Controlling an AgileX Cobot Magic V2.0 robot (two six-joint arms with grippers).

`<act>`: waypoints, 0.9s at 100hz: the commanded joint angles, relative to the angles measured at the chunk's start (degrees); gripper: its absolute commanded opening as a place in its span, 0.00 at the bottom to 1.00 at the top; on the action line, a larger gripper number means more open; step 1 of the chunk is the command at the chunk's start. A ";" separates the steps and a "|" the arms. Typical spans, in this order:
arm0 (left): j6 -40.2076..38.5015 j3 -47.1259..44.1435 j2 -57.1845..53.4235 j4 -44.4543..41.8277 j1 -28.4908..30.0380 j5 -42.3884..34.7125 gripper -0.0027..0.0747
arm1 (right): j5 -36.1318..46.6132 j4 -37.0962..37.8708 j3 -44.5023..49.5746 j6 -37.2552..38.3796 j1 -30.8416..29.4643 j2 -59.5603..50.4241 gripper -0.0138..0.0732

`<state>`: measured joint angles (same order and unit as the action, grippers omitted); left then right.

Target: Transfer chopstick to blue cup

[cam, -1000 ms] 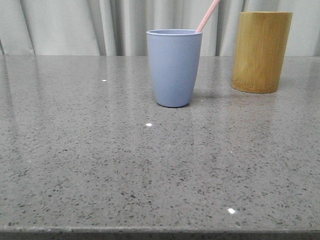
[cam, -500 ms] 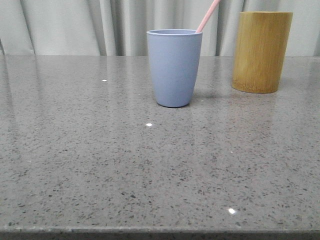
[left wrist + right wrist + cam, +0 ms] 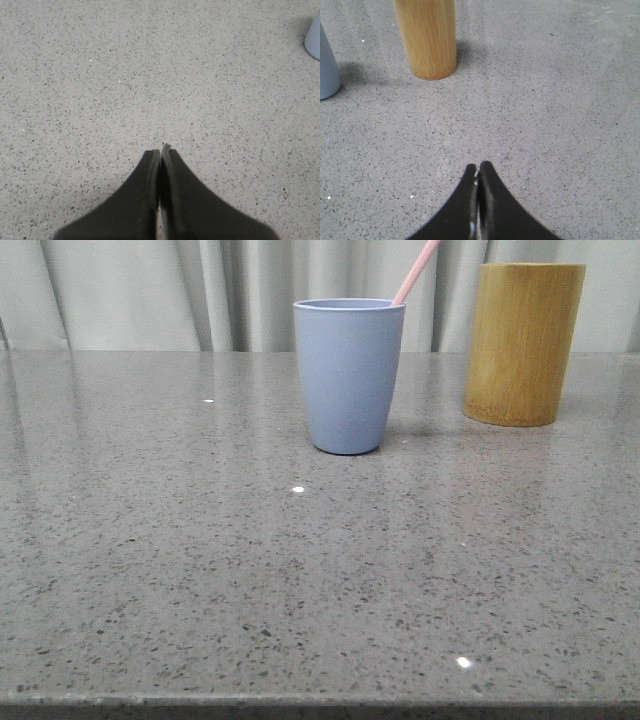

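The blue cup (image 3: 349, 375) stands upright at the middle back of the grey table. A pale pink chopstick (image 3: 415, 272) leans out of it to the upper right; its lower part is hidden inside the cup. Neither gripper shows in the front view. My left gripper (image 3: 161, 149) is shut with nothing in it over bare tabletop, and the blue cup's edge (image 3: 313, 36) is far off at the frame border. My right gripper (image 3: 478, 166) is also shut and empty, well short of the blue cup's base (image 3: 327, 67).
A taller yellow-brown bamboo cylinder (image 3: 523, 343) stands right of the blue cup, also seen in the right wrist view (image 3: 426, 36). Grey curtains hang behind the speckled table (image 3: 300, 570), whose front edge runs along the bottom of the front view.
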<state>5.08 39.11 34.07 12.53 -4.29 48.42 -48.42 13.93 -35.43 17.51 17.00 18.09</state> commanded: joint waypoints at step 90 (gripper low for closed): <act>0.10 -7.35 -7.48 -0.46 -2.26 -23.46 0.01 | 3.79 0.86 -1.23 -0.08 -0.32 0.51 0.08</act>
<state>5.17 33.33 29.52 11.61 -5.28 37.36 -48.50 13.93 -35.43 17.55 17.00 18.09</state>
